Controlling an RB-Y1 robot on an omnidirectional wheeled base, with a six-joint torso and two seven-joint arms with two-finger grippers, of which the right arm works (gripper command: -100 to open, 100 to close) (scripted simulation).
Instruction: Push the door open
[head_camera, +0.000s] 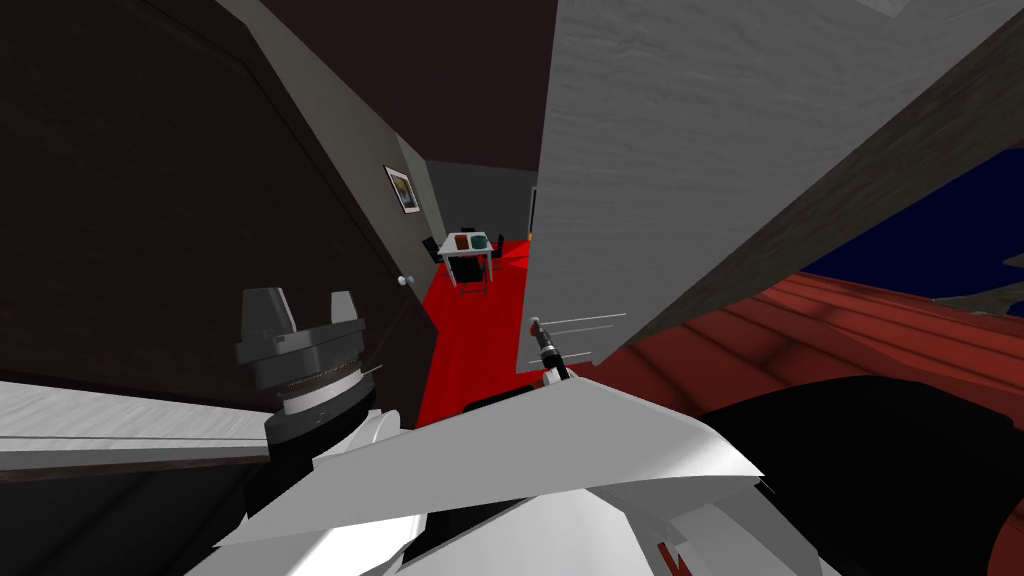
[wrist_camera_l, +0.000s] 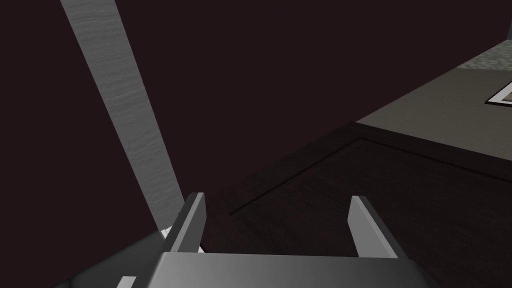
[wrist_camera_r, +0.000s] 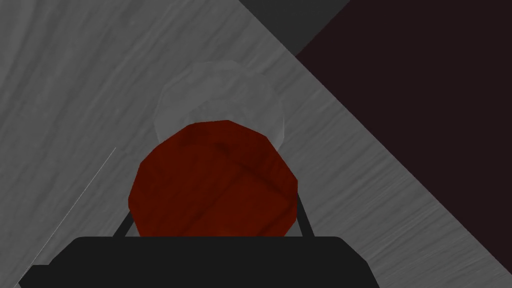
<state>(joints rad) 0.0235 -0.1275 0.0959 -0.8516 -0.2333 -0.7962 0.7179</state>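
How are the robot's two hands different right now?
The left gripper is open, its fingers apart and holding nothing; the right gripper is closed on a red-brown knob. The left gripper faces a dark brown door panel; the right gripper faces the light grey door that carries the knob. Both have two thin fingers.

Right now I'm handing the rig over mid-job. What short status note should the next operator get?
The left gripper has its fingers open, holds nothing, and is raised beside a dark panel.
The right gripper has its fingers shut on the dark red knob of the grey door.
Done: the door stands partly open; red floor and a table show past its edge.
To do: push it wider.
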